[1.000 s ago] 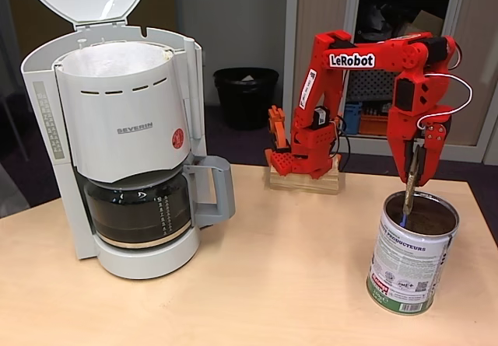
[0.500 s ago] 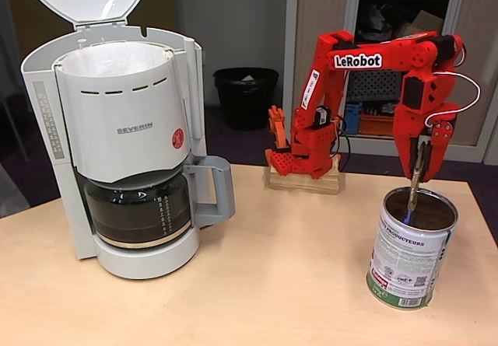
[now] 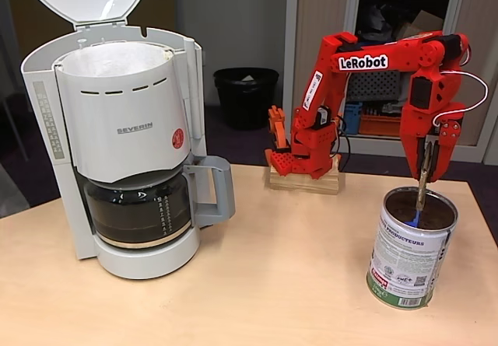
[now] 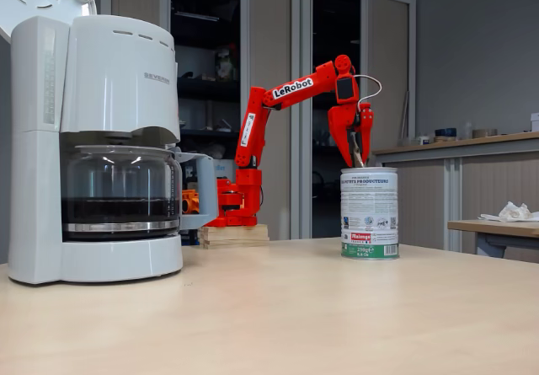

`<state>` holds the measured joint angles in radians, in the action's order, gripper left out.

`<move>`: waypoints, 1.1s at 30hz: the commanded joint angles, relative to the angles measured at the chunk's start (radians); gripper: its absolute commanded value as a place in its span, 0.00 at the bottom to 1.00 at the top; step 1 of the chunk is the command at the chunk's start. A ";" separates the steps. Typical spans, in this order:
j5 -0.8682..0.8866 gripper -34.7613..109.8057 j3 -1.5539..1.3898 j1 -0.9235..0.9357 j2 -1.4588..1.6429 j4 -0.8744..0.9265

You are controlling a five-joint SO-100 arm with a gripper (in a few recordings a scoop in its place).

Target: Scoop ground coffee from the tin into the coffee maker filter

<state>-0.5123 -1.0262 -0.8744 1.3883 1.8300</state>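
Pincer (image 3: 426, 176) grips a spoon dipped into the tin (image 3: 408, 259).

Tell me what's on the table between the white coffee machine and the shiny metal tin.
Nothing: in both fixed views bare light wooden tabletop runs from the white coffee maker to the shiny labelled tin. The red arm's wooden base sits farther back.

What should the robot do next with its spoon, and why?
Probably lift the spoon straight up out of the tin. The pincer holds it upright with its tip down in the coffee, and the filter stands far left.
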 commanded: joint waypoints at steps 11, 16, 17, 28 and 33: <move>0.275 0.24 0.092 -0.009 0.000 -0.020; 0.416 0.24 0.023 -0.018 0.035 -0.069; 0.439 0.24 -0.002 -0.020 0.049 -0.084; 0.615 0.24 -0.310 -0.044 0.252 -0.353; 0.664 0.24 -0.439 -0.044 0.353 -0.439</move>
<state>0.1074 -1.4128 -0.8989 1.6460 1.4281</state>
